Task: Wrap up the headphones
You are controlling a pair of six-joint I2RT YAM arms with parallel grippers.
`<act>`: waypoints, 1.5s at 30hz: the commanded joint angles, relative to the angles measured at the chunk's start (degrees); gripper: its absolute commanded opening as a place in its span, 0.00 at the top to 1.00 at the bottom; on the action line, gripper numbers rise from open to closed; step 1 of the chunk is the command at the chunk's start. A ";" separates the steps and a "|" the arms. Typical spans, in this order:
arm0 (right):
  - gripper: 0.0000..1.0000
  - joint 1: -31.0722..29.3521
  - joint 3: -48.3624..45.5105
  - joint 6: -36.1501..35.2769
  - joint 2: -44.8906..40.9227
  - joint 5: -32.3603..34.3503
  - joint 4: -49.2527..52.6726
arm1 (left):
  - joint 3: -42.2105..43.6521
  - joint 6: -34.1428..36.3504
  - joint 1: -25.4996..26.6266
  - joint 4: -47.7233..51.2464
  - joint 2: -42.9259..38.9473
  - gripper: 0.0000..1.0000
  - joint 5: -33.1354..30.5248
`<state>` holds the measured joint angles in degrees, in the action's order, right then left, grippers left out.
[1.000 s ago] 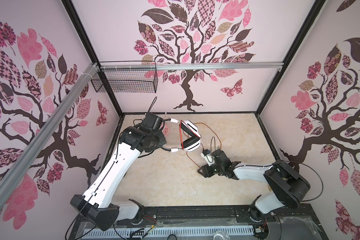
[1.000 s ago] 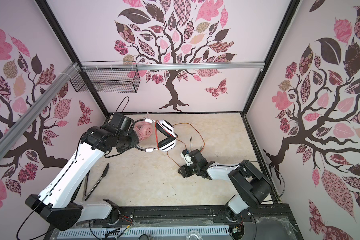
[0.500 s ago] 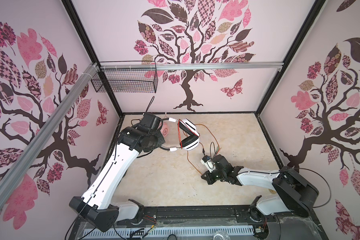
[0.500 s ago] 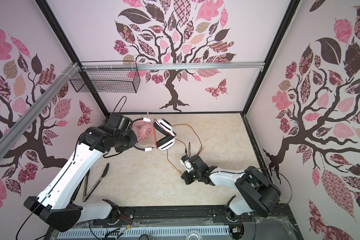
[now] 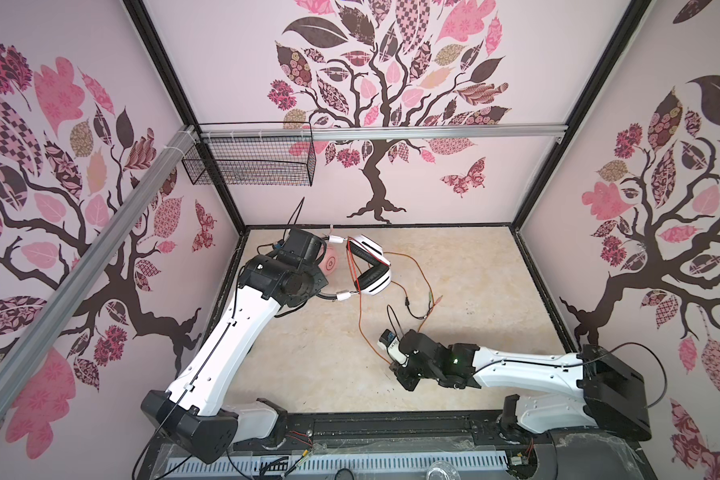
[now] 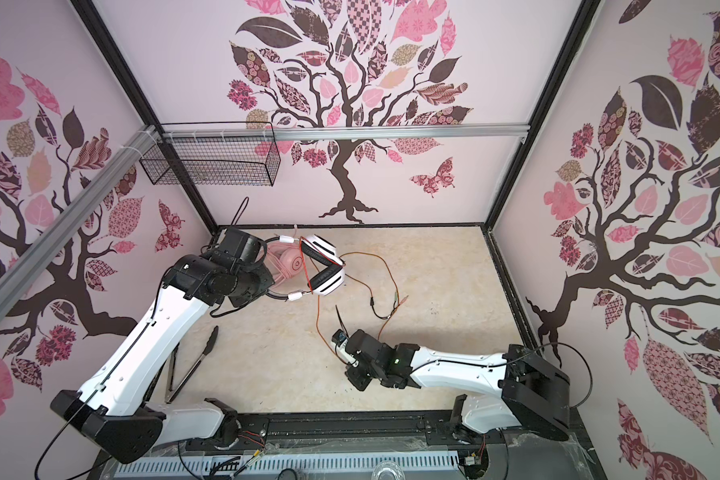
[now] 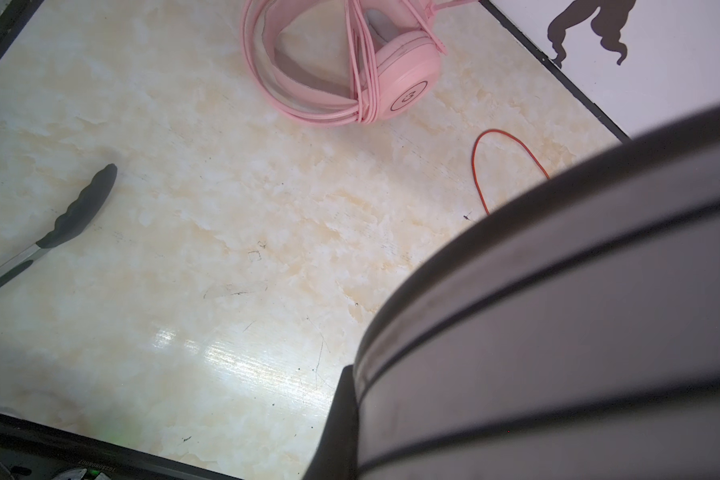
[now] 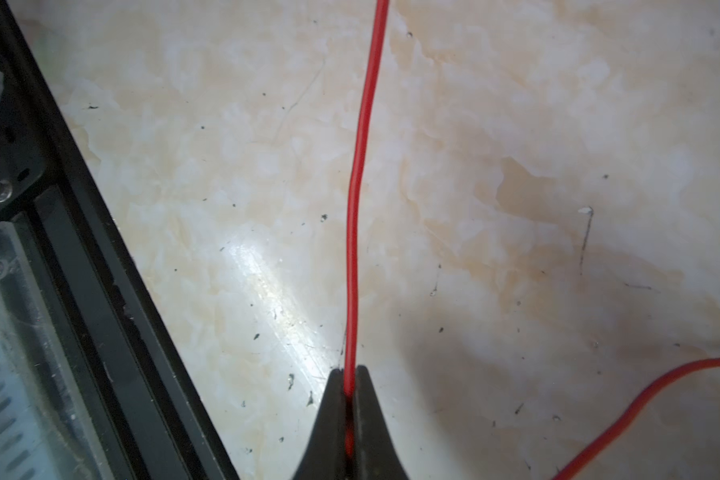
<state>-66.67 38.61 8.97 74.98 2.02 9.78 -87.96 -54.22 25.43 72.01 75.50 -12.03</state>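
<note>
Jaws of the right gripper (image 8: 349, 376) pinch the orange-red cable (image 8: 360, 166) over the front half of the scuffed, cream marbled tabletop (image 5: 308, 365). Tongs (image 6: 192, 365) lie front-left. Farther back, the left gripper (image 6: 266, 289) is clamped on the white headset (image 5: 377, 284) by its headband, beside the pink headset (image 7: 350, 75) in the back-left corner. Tree-patterned pink walls (image 5: 433, 199) and a wire basket (image 5: 250, 164) rise behind.
</note>
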 commanded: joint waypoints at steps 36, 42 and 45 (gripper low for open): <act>1.00 -9.48 20.50 -14.12 -20.22 29.56 16.01 | -1.22 -1.70 3.98 1.99 6.76 1.00 -21.10; 1.00 -2.45 22.71 -18.31 -16.10 28.72 11.09 | 1.12 8.07 4.69 1.19 6.78 1.00 -21.95; 1.00 2.35 22.95 -19.54 -14.43 24.92 6.93 | 2.49 12.08 5.41 1.71 7.00 1.00 -20.96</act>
<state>-67.13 59.24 -8.25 59.44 28.29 21.12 -87.05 -47.55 30.22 76.16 83.79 -32.71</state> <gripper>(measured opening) 0.060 0.068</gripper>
